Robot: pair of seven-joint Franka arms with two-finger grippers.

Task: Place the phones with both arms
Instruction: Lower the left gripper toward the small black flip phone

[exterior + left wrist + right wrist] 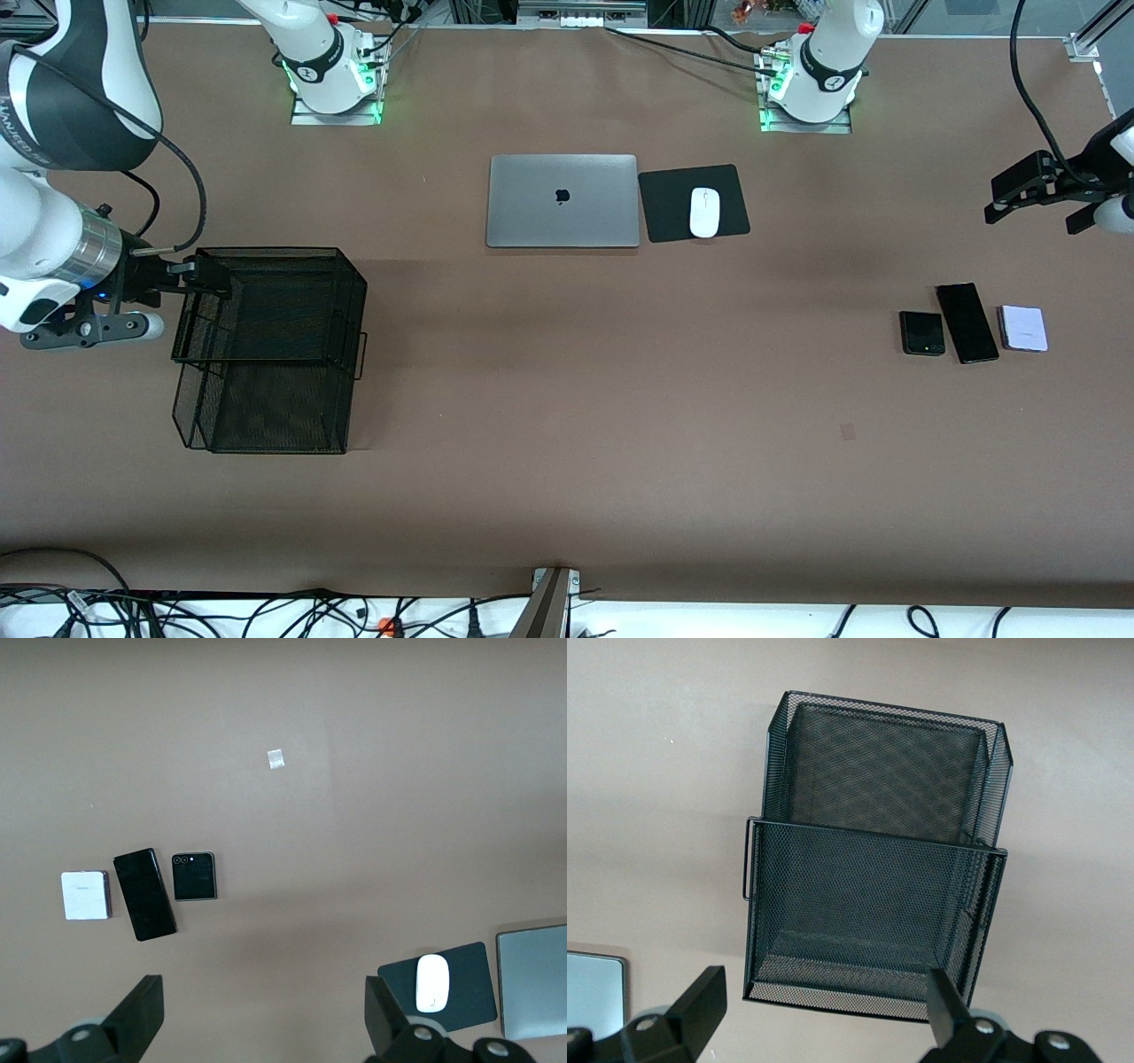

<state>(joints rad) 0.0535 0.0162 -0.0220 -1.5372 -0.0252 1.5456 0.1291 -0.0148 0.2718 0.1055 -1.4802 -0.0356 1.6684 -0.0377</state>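
Note:
Three phones lie in a row on the table toward the left arm's end: a small squarish black one (921, 333), a long slim black slab (967, 322) and a small white/lavender one (1023, 329). The left wrist view shows them too: small black (194, 876), slab (143, 894), white (86, 895). My left gripper (1005, 199) is open and empty, up in the air over bare table at that end, apart from the phones; it also shows in its wrist view (261, 1019). My right gripper (208, 276) is open and empty over the edge of the black mesh basket (266, 416); its wrist view (824, 1010) shows the basket (877, 904) below.
A closed silver laptop (563, 201) lies mid-table near the bases, beside a black mouse pad (673, 208) with a white mouse (704, 213). A small tape patch (848, 431) lies nearer the front camera than the phones. The mesh basket has two tiers, with nothing seen in them.

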